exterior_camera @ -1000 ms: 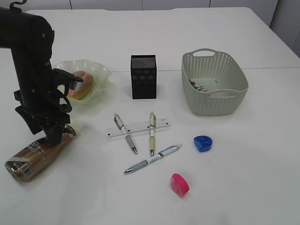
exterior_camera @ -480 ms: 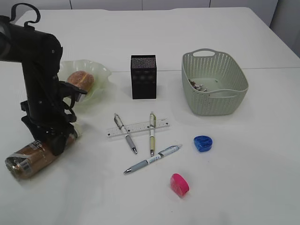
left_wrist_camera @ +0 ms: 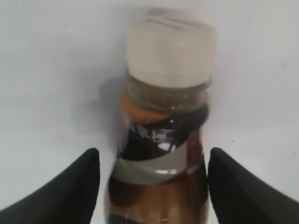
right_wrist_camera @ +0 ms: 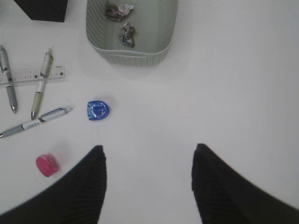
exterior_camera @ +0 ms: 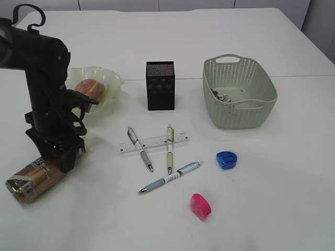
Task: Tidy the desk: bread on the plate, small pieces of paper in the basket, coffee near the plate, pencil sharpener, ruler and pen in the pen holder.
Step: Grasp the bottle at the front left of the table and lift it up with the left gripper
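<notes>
A brown coffee bottle (exterior_camera: 32, 176) with a white cap lies on its side at the front left. My left gripper (exterior_camera: 64, 158) is down over its neck end, with the jaws open on either side of the bottle (left_wrist_camera: 161, 140); a gap shows at the left jaw. The bread (exterior_camera: 90, 87) sits on the pale green plate (exterior_camera: 113, 79). Three pens (exterior_camera: 169, 149), a ruler (exterior_camera: 154, 141), a blue sharpener (exterior_camera: 226, 159) and a pink sharpener (exterior_camera: 200, 204) lie on the table. My right gripper (right_wrist_camera: 148, 182) is open and empty above bare table; it is out of the exterior view.
The black pen holder (exterior_camera: 160, 85) stands behind the pens. The green basket (exterior_camera: 241, 112) at the back right holds small paper scraps (right_wrist_camera: 122, 21). In the right wrist view the blue sharpener (right_wrist_camera: 97, 110) and the pink sharpener (right_wrist_camera: 46, 164) lie to the left of the jaws.
My left arm has swung down and settled lower over the bottle's neck. The bottle has not moved on the table. The other things have not moved.
</notes>
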Robot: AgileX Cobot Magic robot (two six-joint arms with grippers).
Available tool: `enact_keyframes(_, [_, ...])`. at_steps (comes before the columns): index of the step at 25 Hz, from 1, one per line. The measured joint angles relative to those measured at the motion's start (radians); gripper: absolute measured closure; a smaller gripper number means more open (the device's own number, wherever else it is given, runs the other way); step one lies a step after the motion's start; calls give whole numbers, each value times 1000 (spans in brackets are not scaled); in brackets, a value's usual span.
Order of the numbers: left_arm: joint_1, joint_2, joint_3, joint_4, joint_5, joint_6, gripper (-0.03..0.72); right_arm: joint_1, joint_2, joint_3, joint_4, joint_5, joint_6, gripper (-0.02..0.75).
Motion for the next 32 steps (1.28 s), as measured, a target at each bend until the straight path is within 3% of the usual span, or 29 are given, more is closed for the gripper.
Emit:
enact_keyframes(7, [0, 0, 0, 0, -2, 0, 105, 0, 0, 0, 0, 0, 0, 274])
enact_keyframes(32, [0, 27, 0, 18, -27, 0, 103, 0, 0, 0, 0, 0, -1, 274])
